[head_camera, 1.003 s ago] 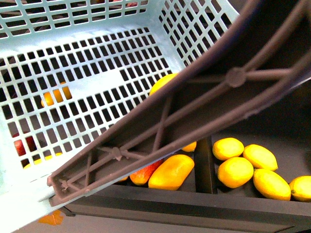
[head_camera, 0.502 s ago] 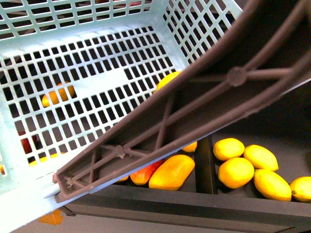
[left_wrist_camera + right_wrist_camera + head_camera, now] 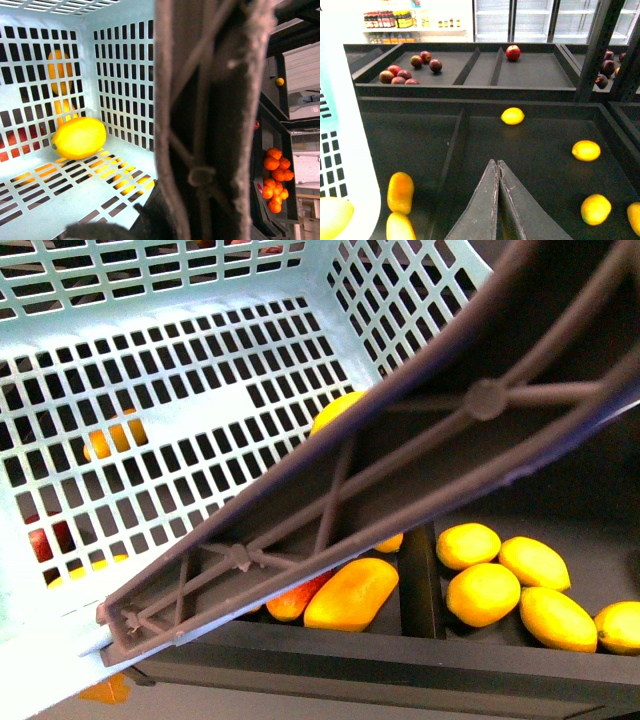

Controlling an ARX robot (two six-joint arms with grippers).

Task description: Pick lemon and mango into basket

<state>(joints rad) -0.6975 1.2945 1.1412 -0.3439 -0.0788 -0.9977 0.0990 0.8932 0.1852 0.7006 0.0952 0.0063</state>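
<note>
Inside the basket (image 3: 120, 80), the lemon (image 3: 79, 137) lies on the slotted floor, close to a corner where two walls meet. It touches no other fruit. The brown ribbed handle (image 3: 210, 120) crosses the left wrist view close to the camera and hides the left fingers. Whether they are spread or clamped cannot be told.

Front view: the basket hangs tilted above the dark display tray (image 3: 400, 665), with the handle running diagonally across it. The mango (image 3: 352, 594) lies outside the basket, in the tray compartment left of the divider (image 3: 421, 580). A red-orange fruit (image 3: 295, 598) lies just beside it on its left. Right of the divider, five loose lemons (image 3: 484, 594) lie clustered in the next compartment.

Right wrist view: the right fingers (image 3: 496, 170) are pressed together along their length, with nothing between them. They hang above the tray compartment that holds the scattered loose lemons. Two orange-yellow fruits (image 3: 400, 192) lie across the divider, near the basket wall. A red apple (image 3: 513, 52) sits in a farther tray. Dark red fruits (image 3: 402, 74) lie grouped in another compartment of that tray.
</note>
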